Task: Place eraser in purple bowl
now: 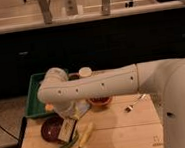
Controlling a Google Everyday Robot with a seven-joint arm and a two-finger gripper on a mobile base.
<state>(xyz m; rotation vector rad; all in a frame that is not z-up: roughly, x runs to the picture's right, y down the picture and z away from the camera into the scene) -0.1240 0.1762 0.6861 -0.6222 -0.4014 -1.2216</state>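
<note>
The claw [67,136] hangs at the right rim of the purple bowl [51,129], well above the bench [123,135]. It looks clamped together on the eraser [69,125]. The eraser is a pale flat block hanging above that right rim, partly over the bowl's edge and not down inside it. Its long axis stands steep and tilted, with the upper end leaning right, away from the bowl, and the lower end pointing down toward the bowl's near right side. Whether it touches the rim I cannot tell.

The white arm [97,83] comes in from the right of the bowl, passes above and behind it, bends at a rounded elbow and drops to the claw.

Just right of the bowl, past the eraser, 1 long yellow vegetable [86,134] lies on the bench, slanting up to the right. A green vegetable [65,147] lies beside it at the bowl's near right, well below the claw. Behind and to the right of the bowl an orange bowl [100,102] shows under the arm, half hidden by it. Behind and left of the bowl sits a green tray [31,90]. Farther back, above the arm, stands a small pale cup [85,72]. Well to the right of the bowl lies 1 small dark-and-pale object [131,106], too small to name.
</note>
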